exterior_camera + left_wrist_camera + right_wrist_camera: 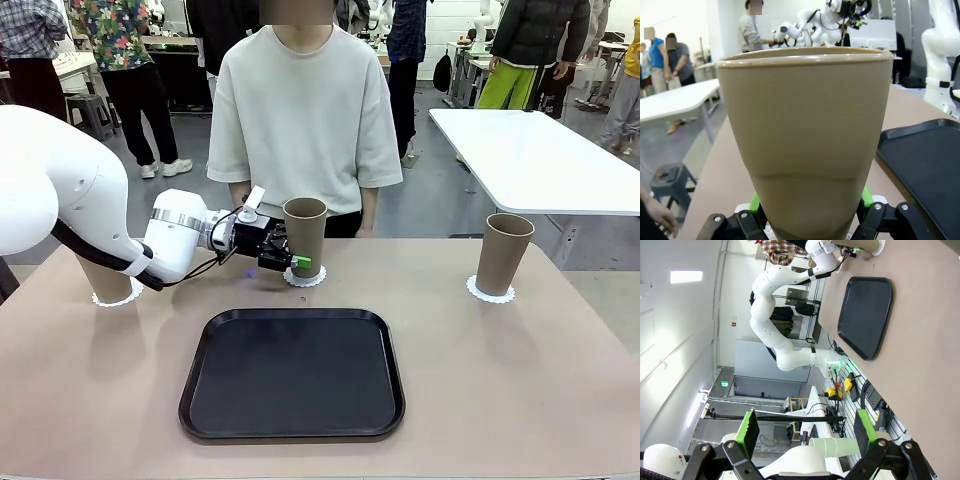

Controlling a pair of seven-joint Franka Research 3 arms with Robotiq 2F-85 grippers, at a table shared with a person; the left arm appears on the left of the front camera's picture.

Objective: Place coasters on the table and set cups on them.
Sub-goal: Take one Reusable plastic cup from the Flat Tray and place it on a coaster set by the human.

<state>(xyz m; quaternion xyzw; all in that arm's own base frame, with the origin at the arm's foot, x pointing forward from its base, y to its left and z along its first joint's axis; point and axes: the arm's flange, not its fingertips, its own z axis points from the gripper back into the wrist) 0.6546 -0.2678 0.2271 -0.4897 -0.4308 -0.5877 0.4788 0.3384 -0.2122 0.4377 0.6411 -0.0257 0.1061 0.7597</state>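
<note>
Front view. The left gripper (290, 260), reaching in from the left edge of the frame, is clamped around the lower part of the middle cup (304, 234), just above centre. This cup stands upright on a white scalloped coaster (310, 277) on the beige table (500, 380). A second cup (503, 253) stands upright on its own coaster (490, 291) at right of centre. A third cup (103, 278), partly hidden behind the white arm, rests on a coaster (122, 296) at the left edge. A black tray (292, 373) lies in the lower centre, apart from all three cups. A person (305, 110) stands at the far side of the table.

Left wrist view. The gripped cup (805, 135) occupies the centre, with a green pad on either side of its base at the bottom edge.

Right wrist view. The right gripper (807, 432) at the bottom edge has its green-padded fingers (748, 431) spread wide with nothing between them.
</note>
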